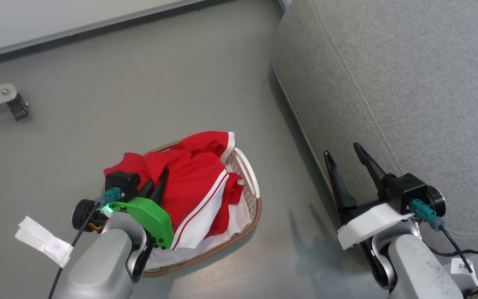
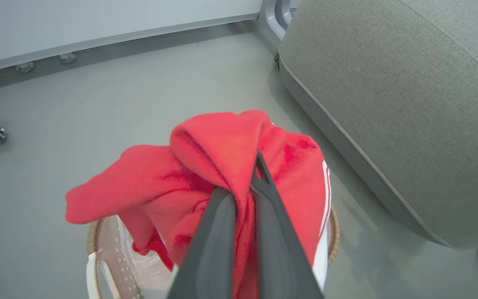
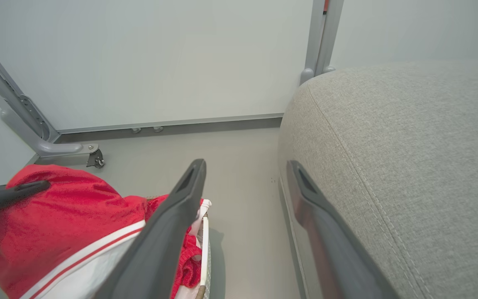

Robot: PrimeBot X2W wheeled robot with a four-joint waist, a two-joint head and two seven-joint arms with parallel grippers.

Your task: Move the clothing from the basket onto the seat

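Note:
The clothing (image 1: 197, 174) is bright red fabric with a white striped hem, bunched up over the oval basket (image 1: 257, 207) on the floor. My left gripper (image 1: 160, 179) is shut on a fold of the red clothing (image 2: 222, 145), which rises above the basket rim (image 2: 93, 236). The grey seat (image 1: 409, 83) fills the right side, and its rounded corner is close to the basket. My right gripper (image 1: 347, 160) stands open and empty beside the seat's edge. In the right wrist view, its fingers (image 3: 195, 174) point between the clothing (image 3: 64, 216) and the seat (image 3: 388, 145).
A white liner sheet (image 1: 239, 216) lies under the red fabric in the basket. A metal frame leg with a black caster (image 1: 17, 109) stands at the far left by the wall's baseboard. Grey floor (image 1: 160, 83) lies between basket, wall and seat.

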